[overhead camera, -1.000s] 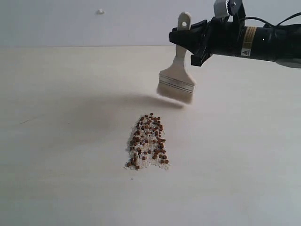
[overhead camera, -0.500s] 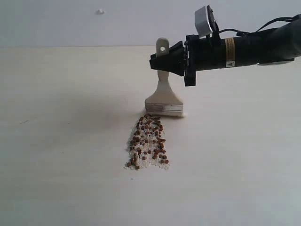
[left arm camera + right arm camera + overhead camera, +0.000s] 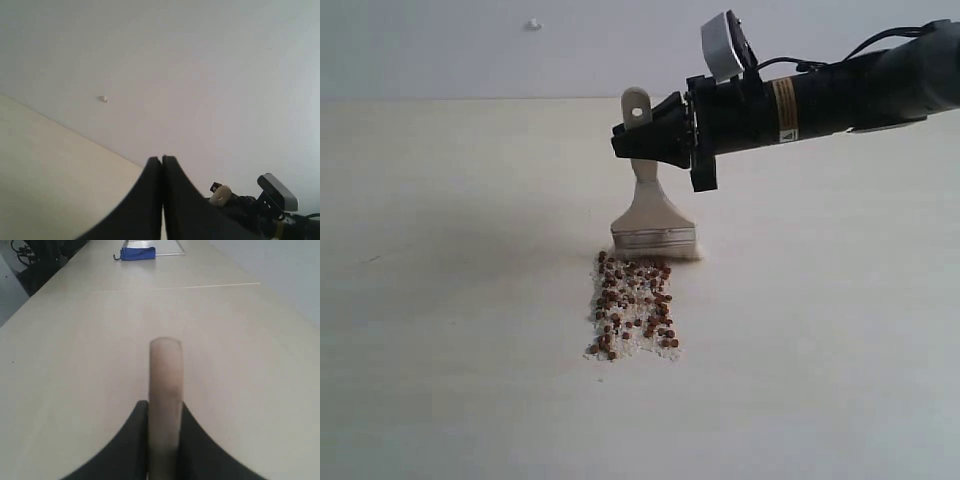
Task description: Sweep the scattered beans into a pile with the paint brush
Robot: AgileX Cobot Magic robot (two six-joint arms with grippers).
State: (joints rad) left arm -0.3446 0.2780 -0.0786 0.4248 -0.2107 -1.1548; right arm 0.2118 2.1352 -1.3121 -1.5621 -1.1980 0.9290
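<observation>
— What's over the worktop (image 3: 440,300)?
— The right hand (image 3: 642,143), clamped on the handle of the paint brush (image 3: 652,215). The brush stands upright, bristles down on the surface.
— The left hand (image 3: 162,167)?
— Pressed together, holding nothing.
— And the beans (image 3: 632,305)?
— One narrow patch mixed with pale grains, its far end touching the bristles

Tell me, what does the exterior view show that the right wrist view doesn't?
Only the exterior view shows the beans, the paint brush with its bristles down on the table at the edge of the bean patch away from the camera, and the arm. Only the right wrist view shows a blue object far down the table. Both show the right end effector shut on the brush's wooden handle.
</observation>
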